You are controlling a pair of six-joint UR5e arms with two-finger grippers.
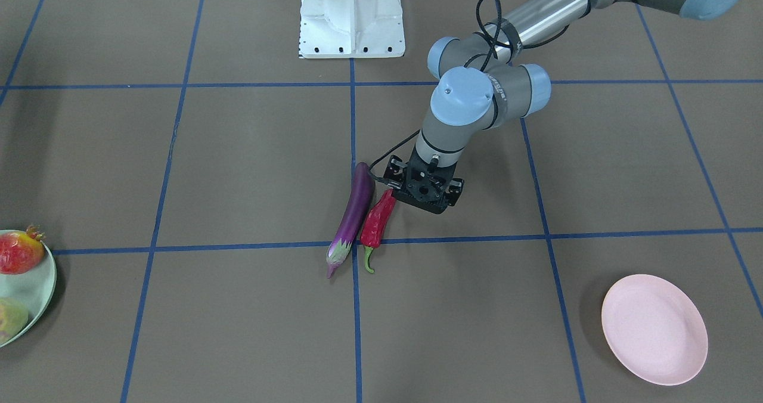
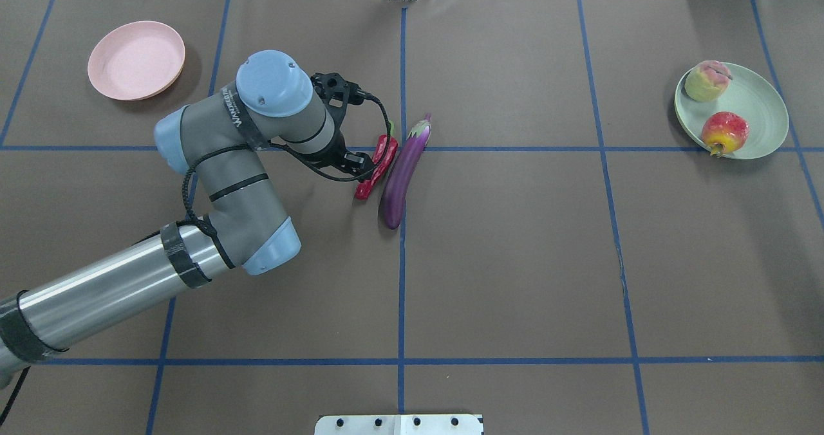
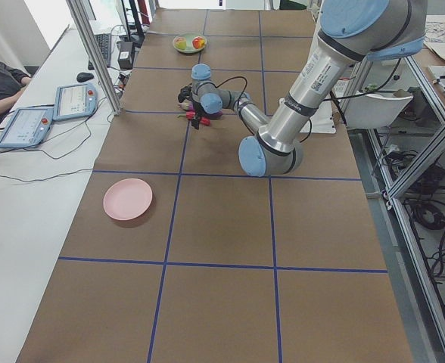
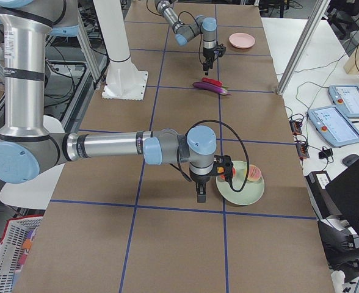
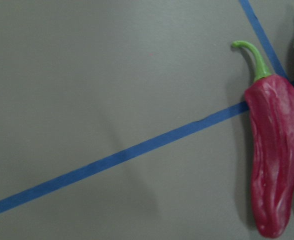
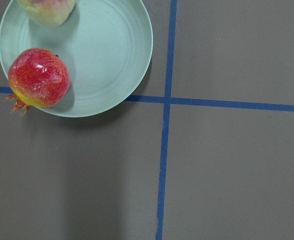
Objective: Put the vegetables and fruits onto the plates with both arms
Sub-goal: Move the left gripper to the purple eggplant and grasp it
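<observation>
The purple eggplant point(image 1: 353, 215) and the red chili point(image 1: 378, 221) lie side by side, touching, on the table's centre line; both show in the overhead view, eggplant point(image 2: 404, 171) and chili point(image 2: 380, 165). My left gripper point(image 1: 424, 195) points down just beside the chili's blunt end, looks open, and holds nothing. The left wrist view shows the chili point(image 5: 277, 160) at its right edge. The pomegranate point(image 2: 724, 132) and peach point(image 2: 707, 81) rest on the mint green plate point(image 2: 753, 100). The pink plate point(image 2: 136, 60) is empty. My right gripper point(image 4: 199, 195) hangs beside the green plate; it holds nothing, but I cannot tell whether it is open.
The white base mount point(image 1: 351, 18) stands at the robot's edge of the table. Blue tape lines cross the brown table cover. Tablets and cables lie on the side bench point(image 3: 56, 106) beyond the table.
</observation>
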